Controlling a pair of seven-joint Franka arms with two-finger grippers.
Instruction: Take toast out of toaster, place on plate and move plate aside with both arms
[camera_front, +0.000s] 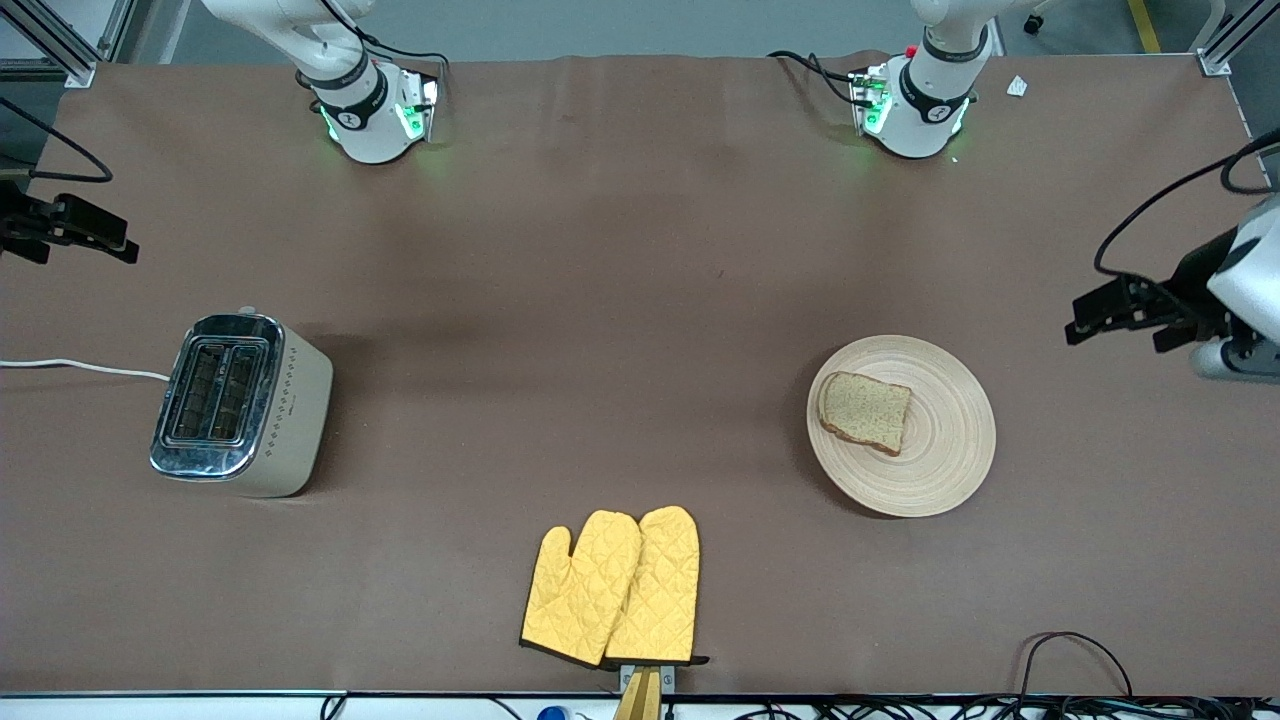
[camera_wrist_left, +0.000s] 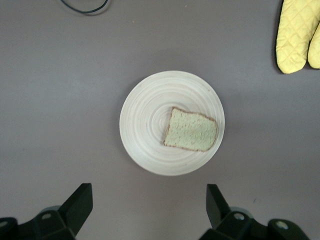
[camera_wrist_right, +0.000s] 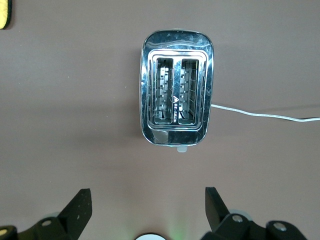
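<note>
A slice of brown speckled toast lies flat on the round tan plate, off-centre toward the toaster's side. The plate sits toward the left arm's end of the table. My left gripper hangs open and empty over bare table beside the plate, at that end's edge. Above the table at the right arm's end, my right gripper is also open and holds nothing, with the toaster a little way off.
A chrome two-slot toaster stands toward the right arm's end, its slots empty, its white cord running off the table. Two yellow oven mitts lie by the near edge. A black cable loops at the near corner.
</note>
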